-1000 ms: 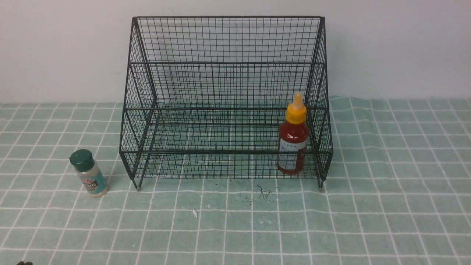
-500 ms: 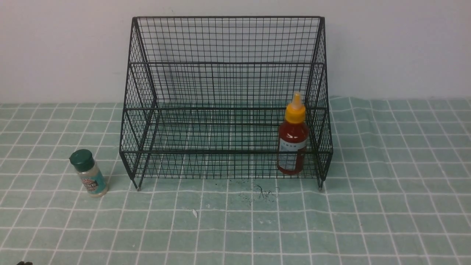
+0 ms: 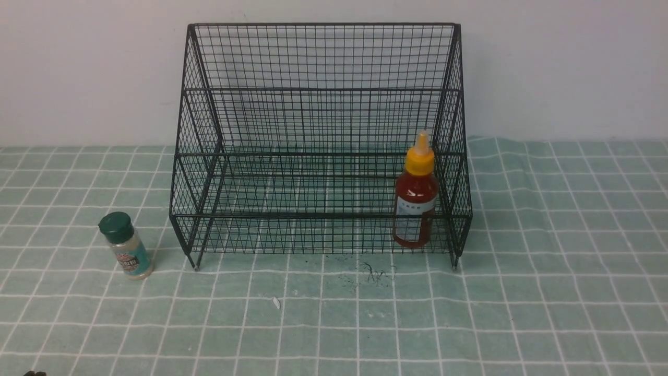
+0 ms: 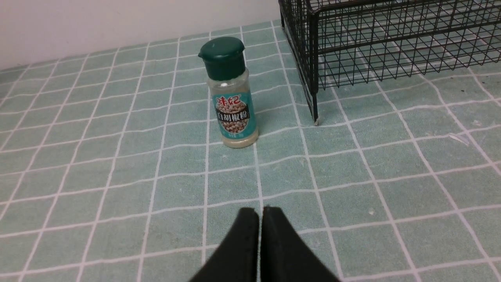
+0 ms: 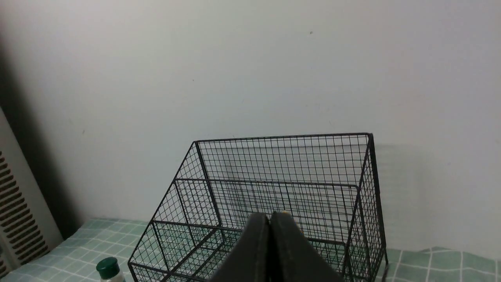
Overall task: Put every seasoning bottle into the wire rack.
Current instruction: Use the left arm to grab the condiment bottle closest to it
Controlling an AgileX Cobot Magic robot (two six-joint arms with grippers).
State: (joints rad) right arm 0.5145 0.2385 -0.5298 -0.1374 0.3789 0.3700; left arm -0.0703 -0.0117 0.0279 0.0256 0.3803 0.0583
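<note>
Front view: a large black wire rack (image 3: 321, 215) stands upper centre, against a pale wall (image 3: 563, 68). The red sauce bottle (image 3: 415, 196) with its yellow-orange nozzle cap stands inside, near the rack's right end. The seasoning shaker (image 3: 126, 245), dark green cap and teal label, stands on the green checked cloth (image 3: 334, 324) at left, outside the rack. A small dark tip shows at the bottom left corner.

Left wrist view: my left gripper (image 4: 261, 223) has its jaws pressed together, holding nothing. The shaker stands upright, well apart from my fingertips; part of the rack shows too.

Right wrist view: my right gripper (image 5: 269, 227) is closed as well, empty, partly hiding the sauce bottle in the rack. The shaker's green cap also shows.
</note>
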